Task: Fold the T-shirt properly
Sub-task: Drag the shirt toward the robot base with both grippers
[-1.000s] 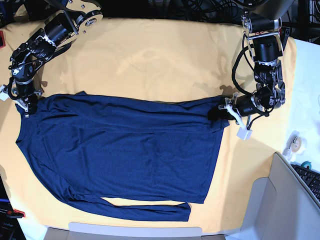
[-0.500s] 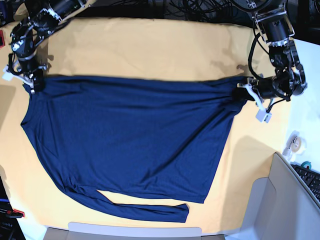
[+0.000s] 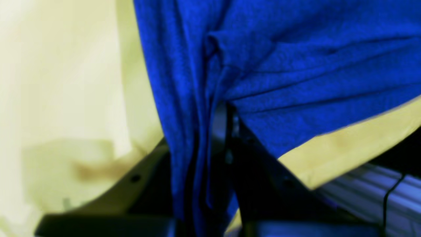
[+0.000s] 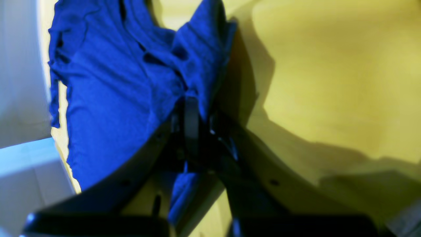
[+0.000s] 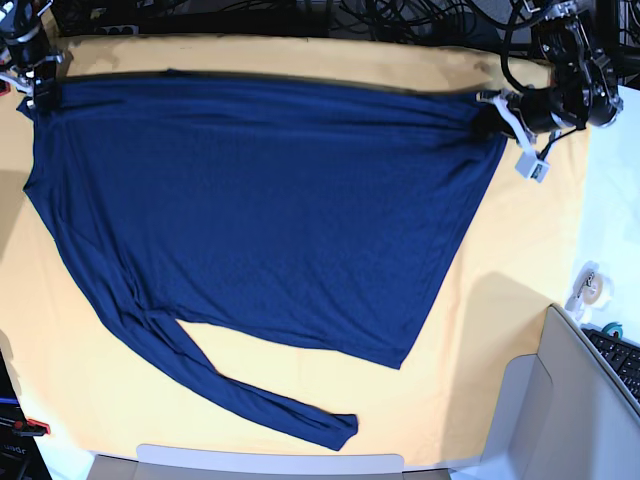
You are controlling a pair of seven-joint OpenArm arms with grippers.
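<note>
The dark navy long-sleeved T-shirt (image 5: 260, 200) is stretched across the yellow-orange table cloth (image 5: 520, 260), its top edge near the far side. One sleeve (image 5: 250, 400) trails toward the front edge. My left gripper (image 5: 490, 112), on the right of the base view, is shut on the shirt's right top corner; the wrist view shows bunched fabric (image 3: 204, 108) between its jaws. My right gripper (image 5: 30, 85), at the far left corner, is shut on the shirt's left top corner, with fabric (image 4: 194, 75) pinched in its jaws.
A tape roll (image 5: 592, 285) lies on the white surface at the right. A grey-white bin (image 5: 570, 400) and a keyboard (image 5: 620, 355) stand at the front right. A tangle of cables (image 5: 380, 15) runs along the far edge.
Both grippers have pulled the shirt's top edge away toward the far side of the table. The shirt has spread out and the loose sleeve has dragged along and angled.
</note>
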